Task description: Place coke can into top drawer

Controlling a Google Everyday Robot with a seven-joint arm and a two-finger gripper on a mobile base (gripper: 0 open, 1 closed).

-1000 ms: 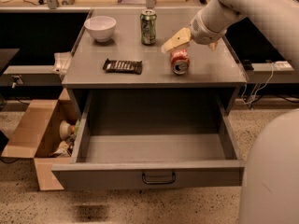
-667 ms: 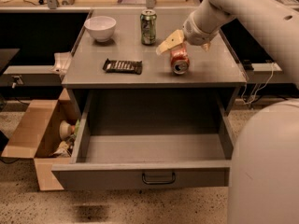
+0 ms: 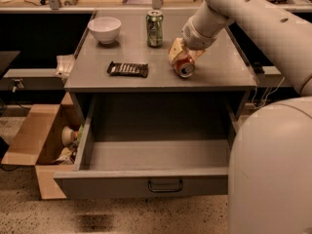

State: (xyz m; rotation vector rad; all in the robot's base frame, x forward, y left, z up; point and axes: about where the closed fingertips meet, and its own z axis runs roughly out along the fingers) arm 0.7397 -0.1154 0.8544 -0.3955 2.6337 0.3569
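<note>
The coke can (image 3: 185, 66) lies on its side on the grey cabinet top (image 3: 222, 72), its silver end facing the front, right of the middle. My gripper (image 3: 185, 54) has come down from the upper right over the can's far end. Its cream fingers (image 3: 174, 51) are open and stand on either side of the can, close to it. The top drawer (image 3: 107, 184) is pulled wide open below the cabinet top. Its inside is bare and its dark handle (image 3: 165, 185) sits at the centre of the front panel.
A green can (image 3: 155, 28) stands upright behind and left of the coke can. A white bowl (image 3: 104, 29) sits at the back left and a dark snack bar (image 3: 127, 69) lies left of centre. An open cardboard box (image 3: 29, 143) is on the floor left. My body (image 3: 270, 174) fills the right front.
My gripper has moved down and a little left, from above the coke can to around its far end. The can has shifted slightly left and turned, and the drawer has not moved.
</note>
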